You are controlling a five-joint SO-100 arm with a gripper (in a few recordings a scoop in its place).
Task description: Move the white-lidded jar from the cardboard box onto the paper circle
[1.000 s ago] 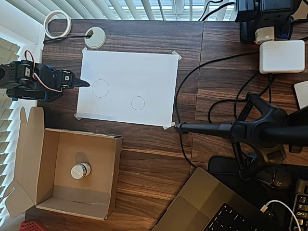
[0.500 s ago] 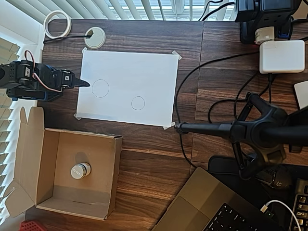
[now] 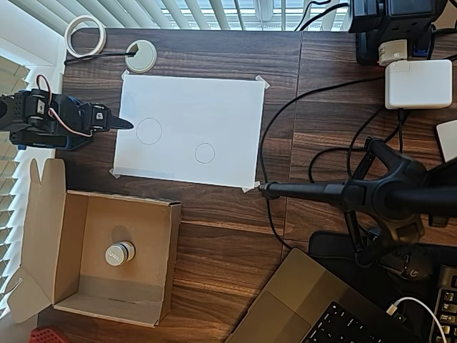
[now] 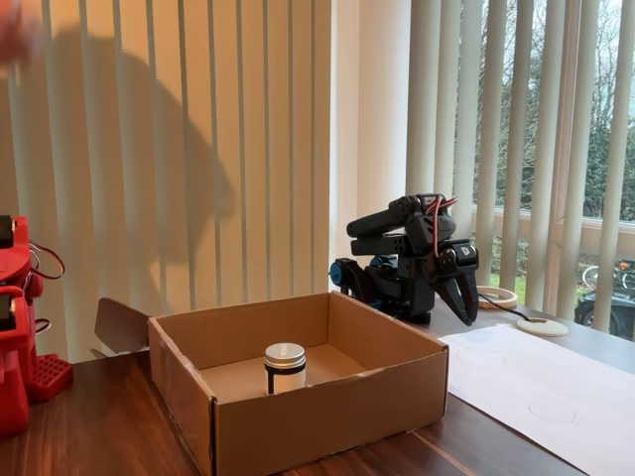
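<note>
so the little jar (image 3: 119,253) with its smooth metal-looking lid sits upright in the middle of the corrugated cardboard box (image 3: 168,264), probably light, rigid and a bit slippery, so I'd grab its round sides just under the lid, while the hand (image 3: 121,123) looks closed, parked well away from the box beside the paper.

Daylight thru blinds (image 4: 496,149), soft arm shadow on them; overhead view sharp, evenly lit, no glare.
</note>
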